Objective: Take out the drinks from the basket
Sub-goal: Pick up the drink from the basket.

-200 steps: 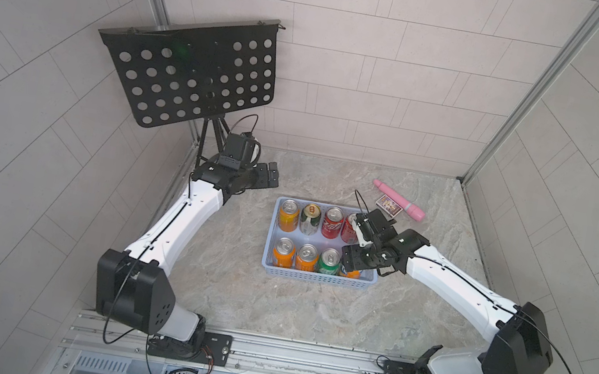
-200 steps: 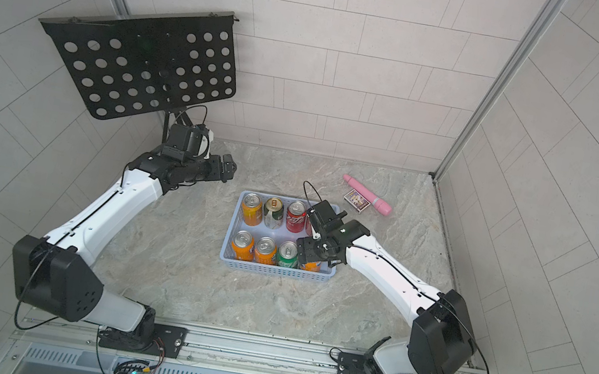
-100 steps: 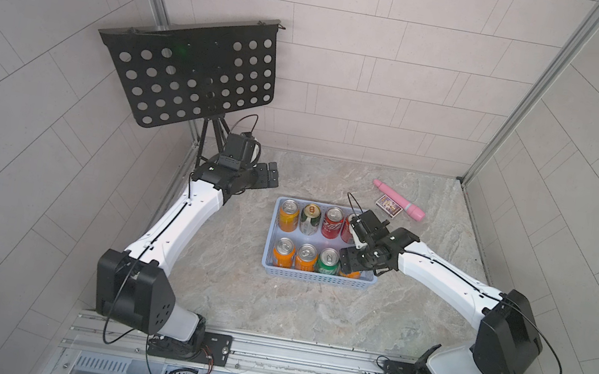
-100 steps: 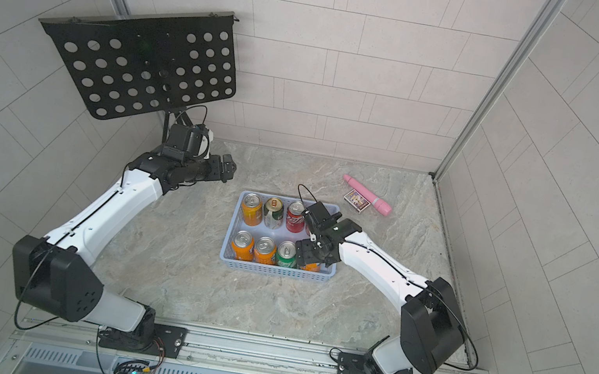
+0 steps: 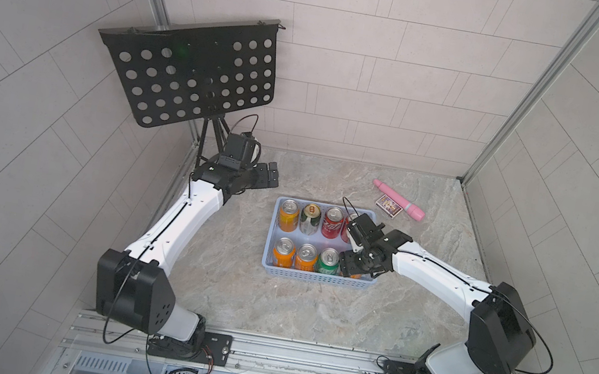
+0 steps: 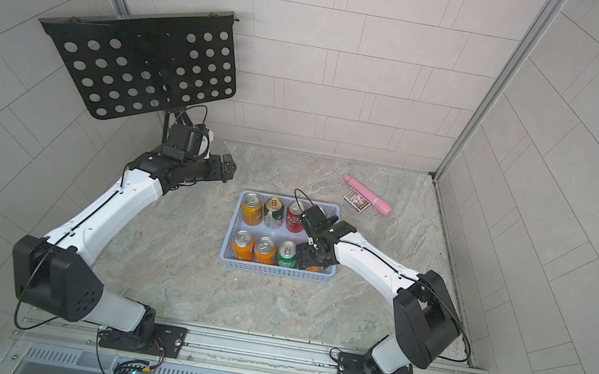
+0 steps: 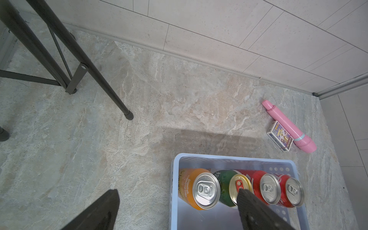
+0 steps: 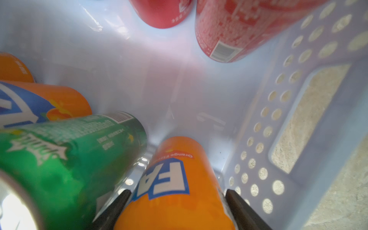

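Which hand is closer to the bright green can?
Right. The right hand is inside the basket, closed on the orange can beside the green can; the left hand hovers outside, past the basket's far left corner.

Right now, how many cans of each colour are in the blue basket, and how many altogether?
Orange cans: 4
Red cans: 2
Green can: 1
Dark green-and-white can: 1
Total: 8, all in the basket; the right gripper grips one orange can.

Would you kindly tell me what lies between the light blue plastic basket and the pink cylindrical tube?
A small patterned card box, beside the tube and apart from the basket; the left wrist view shows it.
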Controlling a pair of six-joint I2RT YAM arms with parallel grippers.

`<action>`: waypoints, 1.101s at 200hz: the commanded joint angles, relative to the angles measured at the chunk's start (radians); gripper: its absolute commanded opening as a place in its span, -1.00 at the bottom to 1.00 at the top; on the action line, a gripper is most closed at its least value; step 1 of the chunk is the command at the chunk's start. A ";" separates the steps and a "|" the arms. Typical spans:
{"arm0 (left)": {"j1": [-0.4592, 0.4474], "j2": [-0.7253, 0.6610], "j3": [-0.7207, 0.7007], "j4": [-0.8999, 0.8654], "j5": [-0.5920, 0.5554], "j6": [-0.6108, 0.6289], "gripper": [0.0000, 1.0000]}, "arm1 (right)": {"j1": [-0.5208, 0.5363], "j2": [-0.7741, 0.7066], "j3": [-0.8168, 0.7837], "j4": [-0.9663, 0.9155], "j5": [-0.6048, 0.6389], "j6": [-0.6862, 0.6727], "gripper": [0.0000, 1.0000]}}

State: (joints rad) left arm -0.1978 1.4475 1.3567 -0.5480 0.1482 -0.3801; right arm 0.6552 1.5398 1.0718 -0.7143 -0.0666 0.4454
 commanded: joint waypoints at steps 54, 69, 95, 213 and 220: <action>-0.005 -0.007 -0.009 -0.001 -0.010 0.018 1.00 | 0.015 -0.053 0.026 -0.066 0.051 0.003 -0.19; -0.005 -0.010 -0.011 0.000 -0.011 0.017 1.00 | 0.017 -0.067 0.034 -0.067 0.056 0.006 -0.22; -0.006 -0.010 -0.014 0.003 -0.001 0.022 1.00 | 0.017 -0.081 0.053 -0.083 0.062 0.006 -0.26; -0.073 -0.037 -0.037 0.081 0.197 0.043 1.00 | 0.017 -0.134 0.227 -0.188 0.112 -0.020 -0.21; -0.073 -0.044 -0.047 0.101 0.238 0.034 1.00 | 0.017 -0.135 0.246 -0.197 0.115 -0.021 -0.21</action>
State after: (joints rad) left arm -0.2588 1.4448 1.3449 -0.5175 0.2527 -0.3470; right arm 0.6674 1.4506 1.2537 -0.8864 0.0032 0.4416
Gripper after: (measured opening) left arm 0.998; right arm 0.689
